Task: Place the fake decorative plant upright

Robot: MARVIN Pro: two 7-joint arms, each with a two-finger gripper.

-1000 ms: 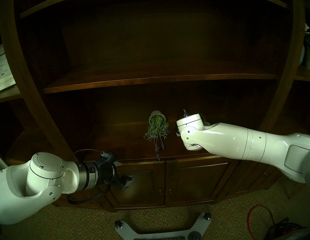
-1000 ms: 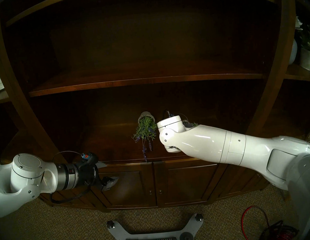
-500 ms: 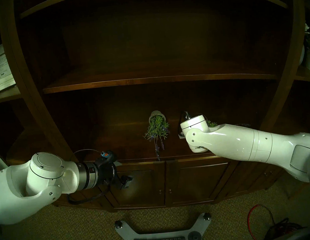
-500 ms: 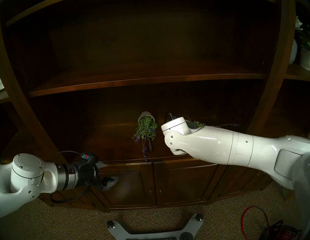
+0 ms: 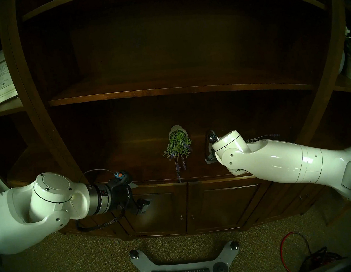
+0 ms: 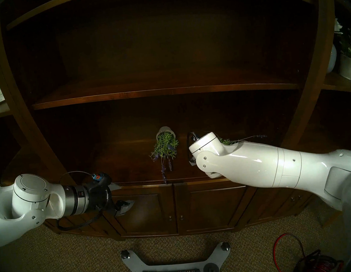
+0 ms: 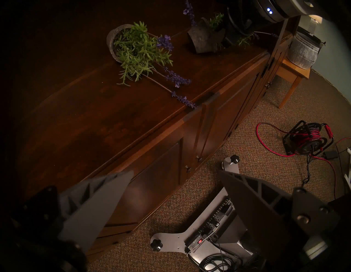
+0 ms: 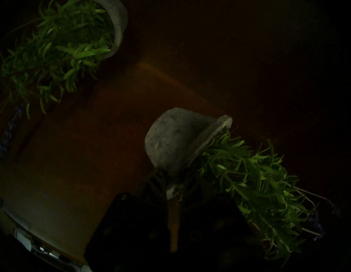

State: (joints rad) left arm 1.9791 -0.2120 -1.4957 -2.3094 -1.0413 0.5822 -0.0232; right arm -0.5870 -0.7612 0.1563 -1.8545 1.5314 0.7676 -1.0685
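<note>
1. The dark wooden worktop (image 5: 142, 157) of the cabinet runs across the middle of the head view, with shelves above it and doors below.
2. The right arm (image 5: 280, 160) comes in from the right edge of the head view and hides most of the plant it has reached.
3. The left arm (image 5: 47, 200) fills the lower left; its left gripper (image 7: 176, 191) hangs off the worktop's front edge, its fingers spread wide with nothing between them.
4. The second plant (image 5: 178, 145) lies tipped over at the centre of the worktop, its pot mouth facing the camera, green sprigs and purple flower stems spilling toward the front edge.
5. The fake decorative plant (image 8: 190, 144), a grey stone-like pot with green leaves and thin purple-tipped stems, is tilted on its side just right of the second plant, foliage pointing to the lower right of the right wrist view.
6. The right gripper (image 8: 173, 186) is pinched on the lower rim of that pot, its fingers dark and hard to make out.
</note>
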